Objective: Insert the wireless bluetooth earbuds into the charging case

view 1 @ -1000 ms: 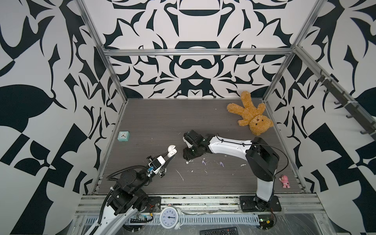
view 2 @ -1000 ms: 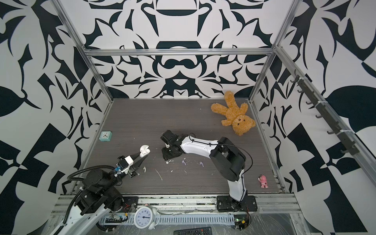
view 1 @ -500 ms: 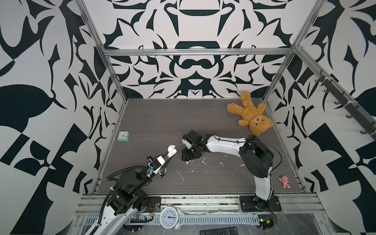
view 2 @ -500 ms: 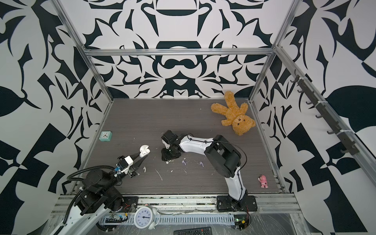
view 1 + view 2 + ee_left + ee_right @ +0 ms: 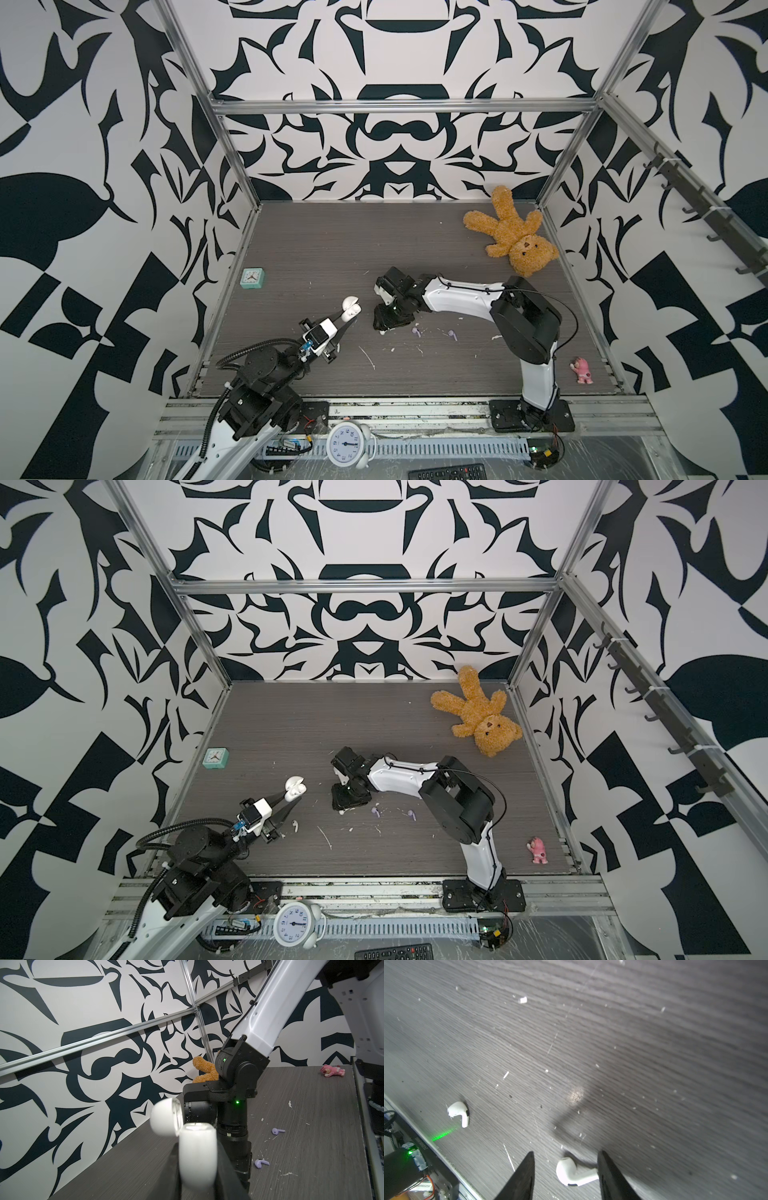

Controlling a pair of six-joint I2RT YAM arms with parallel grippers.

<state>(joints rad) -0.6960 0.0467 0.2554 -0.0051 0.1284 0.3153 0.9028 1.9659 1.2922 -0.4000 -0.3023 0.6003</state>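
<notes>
My right pincer (image 5: 565,1153) is hanging half-open on the table (image 5: 633,1043), jaws straddling a white earbud (image 5: 571,1173) whose stem is touching one jaw. Closing slowly and centring first seems wise. My left pincer (image 5: 197,1164) is clamping the open charging case (image 5: 195,1142) aloft nearby.

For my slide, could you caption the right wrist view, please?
Open right gripper straddles a white earbud on grey table; second earbud lies apart.

Two high frontal views down over whole table (image 5: 316,249); wrist cameras close, low.
</notes>
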